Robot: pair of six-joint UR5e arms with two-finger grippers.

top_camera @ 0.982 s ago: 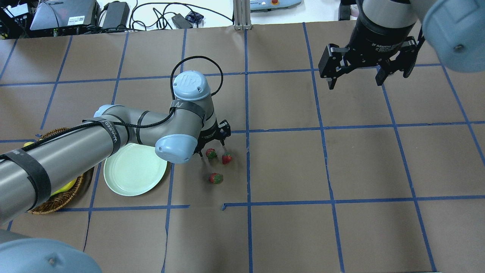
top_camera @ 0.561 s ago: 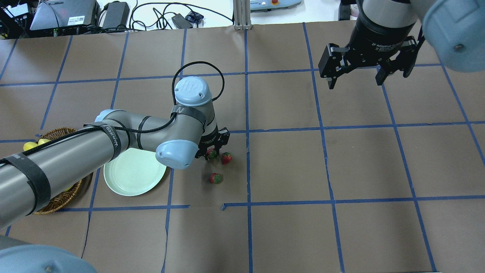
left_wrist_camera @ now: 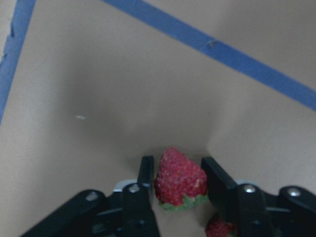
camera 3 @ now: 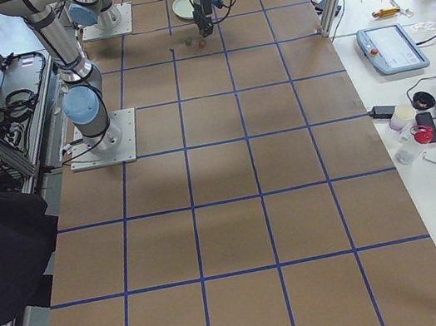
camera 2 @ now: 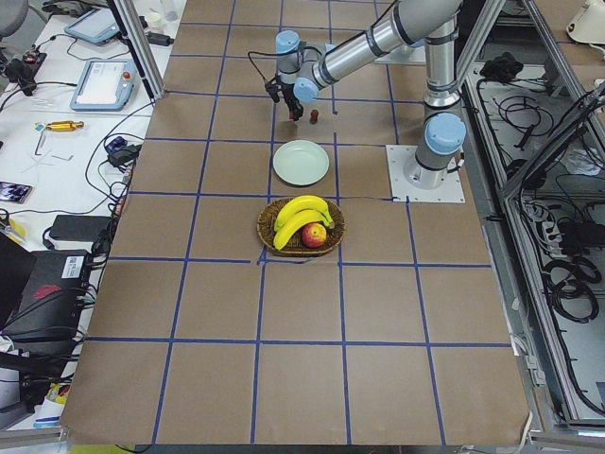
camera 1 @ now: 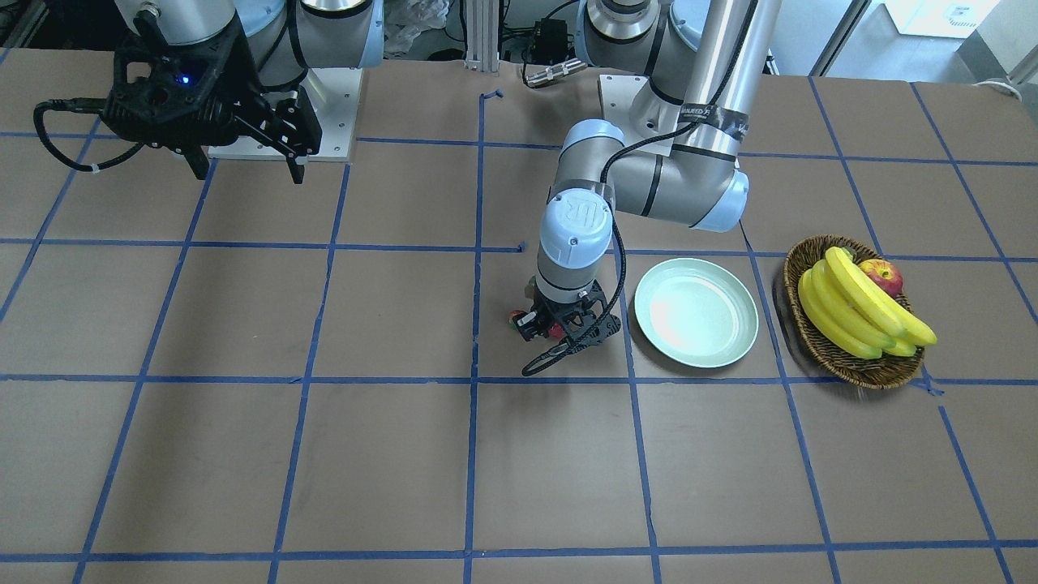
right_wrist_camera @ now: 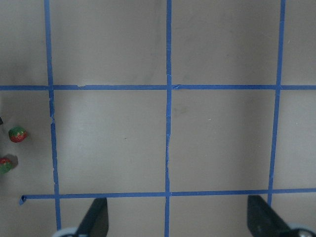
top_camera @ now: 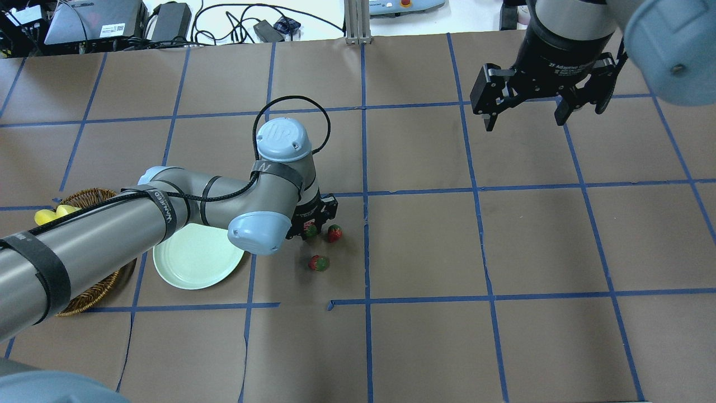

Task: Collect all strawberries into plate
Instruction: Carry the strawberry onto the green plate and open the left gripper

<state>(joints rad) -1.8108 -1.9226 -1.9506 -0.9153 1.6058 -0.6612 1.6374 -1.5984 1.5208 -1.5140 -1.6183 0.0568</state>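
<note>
- Red with a green cap, the nearest strawberry [top_camera: 319,262] is lying loose on the brown paper table [top_camera: 425,347], apart from the other two.
- Beside it, to our left, the mint plate [top_camera: 190,268] is sitting flat, its far edge passing under our left arm [top_camera: 112,240]; all three berries are lying outside it.
- Slightly farther out, our left gripper [left_wrist_camera: 178,165] is clamping its fingers [left_wrist_camera: 146,170] on both sides of a second strawberry [left_wrist_camera: 178,180], low over the paper.
- Just right of that one, a third strawberry [top_camera: 334,233] is resting free.
- Farthest away, our right gripper [top_camera: 524,123] is hovering with fingers spread wide apart.
</note>
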